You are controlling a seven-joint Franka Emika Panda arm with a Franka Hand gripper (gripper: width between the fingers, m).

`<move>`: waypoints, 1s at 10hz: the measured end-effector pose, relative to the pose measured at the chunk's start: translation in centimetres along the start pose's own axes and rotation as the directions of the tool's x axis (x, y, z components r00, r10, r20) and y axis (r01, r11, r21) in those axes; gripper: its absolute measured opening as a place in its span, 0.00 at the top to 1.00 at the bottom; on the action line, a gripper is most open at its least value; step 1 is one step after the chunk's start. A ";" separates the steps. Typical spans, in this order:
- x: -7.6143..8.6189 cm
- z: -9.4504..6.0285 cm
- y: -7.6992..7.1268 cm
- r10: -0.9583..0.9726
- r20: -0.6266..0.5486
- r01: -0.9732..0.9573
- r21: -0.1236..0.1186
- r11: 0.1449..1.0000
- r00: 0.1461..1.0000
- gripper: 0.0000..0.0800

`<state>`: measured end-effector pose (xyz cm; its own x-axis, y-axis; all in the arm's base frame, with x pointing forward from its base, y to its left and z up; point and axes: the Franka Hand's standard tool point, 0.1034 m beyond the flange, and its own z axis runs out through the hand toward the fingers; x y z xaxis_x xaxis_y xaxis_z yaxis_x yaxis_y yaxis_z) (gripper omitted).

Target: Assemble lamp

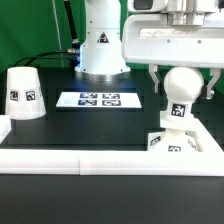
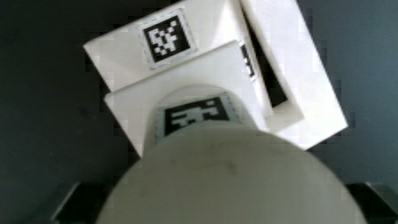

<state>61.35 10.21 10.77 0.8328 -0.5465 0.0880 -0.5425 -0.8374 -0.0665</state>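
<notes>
The gripper (image 1: 183, 83) hangs at the exterior view's right, its fingers (image 1: 156, 79) either side of the bulb (image 1: 181, 88), apparently pinching its round head, though contact is hard to confirm. The bulb stands upright on the square base block (image 1: 171, 142), which sits in the near right corner against the raised white rim (image 1: 80, 160) bordering the black table (image 1: 70, 128). In the wrist view the bulb (image 2: 222, 180) fills the foreground above the tagged base (image 2: 196, 50). The shade (image 1: 22, 93) stands alone at the far left, wide end down, holding nothing visible. The marker board (image 1: 100, 99) lies flat between shade and bulb.
</notes>
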 end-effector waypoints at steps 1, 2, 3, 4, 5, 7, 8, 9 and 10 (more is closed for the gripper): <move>0.0 0.0 0.0 -0.003 0.001 0.003 0.000 1.000 1.000 0.18; -0.1 0.0 0.0 -0.017 0.000 0.017 0.001 1.000 1.000 0.14; -0.5 -0.3 0.1 -0.060 0.001 0.060 0.002 0.998 0.998 0.13; -1.0 -0.6 0.2 -0.095 0.003 0.095 0.002 0.996 0.996 0.13; -1.4 -0.9 0.4 -0.129 0.006 0.129 0.002 0.992 0.992 0.13; -2.4 -1.6 1.0 -0.237 0.013 0.237 0.001 0.972 0.971 0.13; -2.3 -2.0 1.2 -0.290 0.011 0.290 0.002 0.957 0.957 0.13; -2.2 -2.2 1.4 -0.321 0.011 0.321 0.004 0.947 0.947 0.13; -2.3 -2.1 1.3 -0.322 0.011 0.322 0.004 0.947 0.947 0.13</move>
<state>58.51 10.30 12.55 0.9644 -0.2472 0.0936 -0.2446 -0.9688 -0.0389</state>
